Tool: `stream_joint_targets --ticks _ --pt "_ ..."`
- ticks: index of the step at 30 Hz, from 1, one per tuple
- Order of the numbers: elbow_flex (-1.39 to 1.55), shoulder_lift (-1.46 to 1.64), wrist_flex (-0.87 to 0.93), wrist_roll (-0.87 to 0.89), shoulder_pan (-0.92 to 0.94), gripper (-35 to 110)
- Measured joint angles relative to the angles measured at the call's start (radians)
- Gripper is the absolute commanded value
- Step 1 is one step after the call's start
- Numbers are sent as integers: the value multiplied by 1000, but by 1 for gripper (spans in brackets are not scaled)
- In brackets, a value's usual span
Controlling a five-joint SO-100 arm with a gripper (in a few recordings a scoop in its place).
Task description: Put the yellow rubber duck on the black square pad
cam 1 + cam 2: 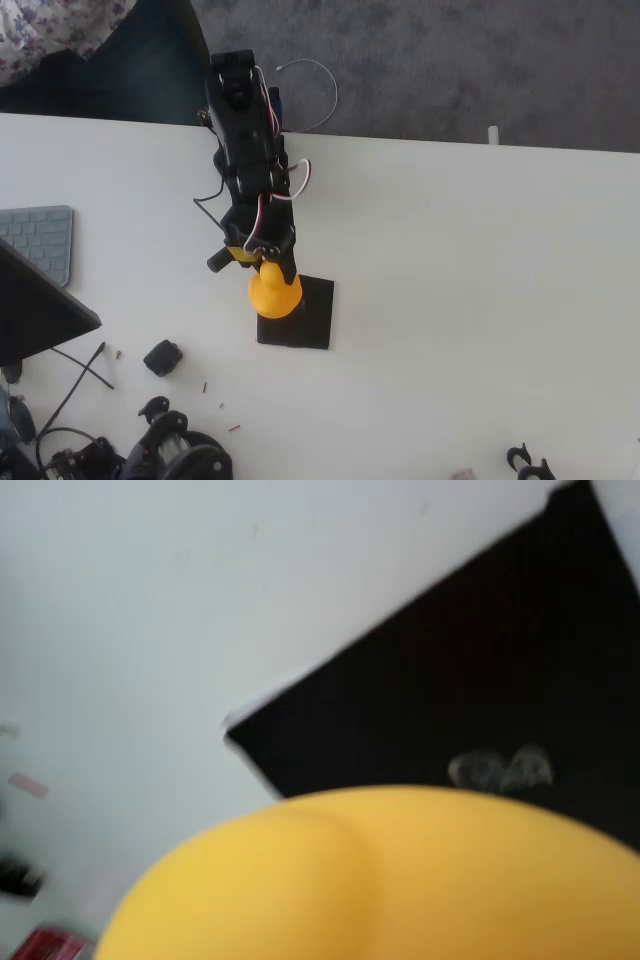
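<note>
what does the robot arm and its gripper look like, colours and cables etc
The arm is black and blocky, built of chunky segments. Thin white and red wires loop along its sides, and one white wire curls off past the table edge. The gripper is black too, with a yellowish part at its side.

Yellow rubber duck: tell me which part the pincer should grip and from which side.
Grip the yellow rubber duck at its narrower upper end, the one toward the arm in the overhead view, coming from above. The rounded lower body bulges wide and looks smooth, so it would probably slip. The pincer appears to hold it that way, over the black square pad.
</note>
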Motion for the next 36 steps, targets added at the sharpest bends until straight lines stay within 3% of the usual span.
stream_joint_targets --ticks 15,36 --pt "40 -107 -152 94 -158 5" --pt "80 -193 -216 95 -118 5"
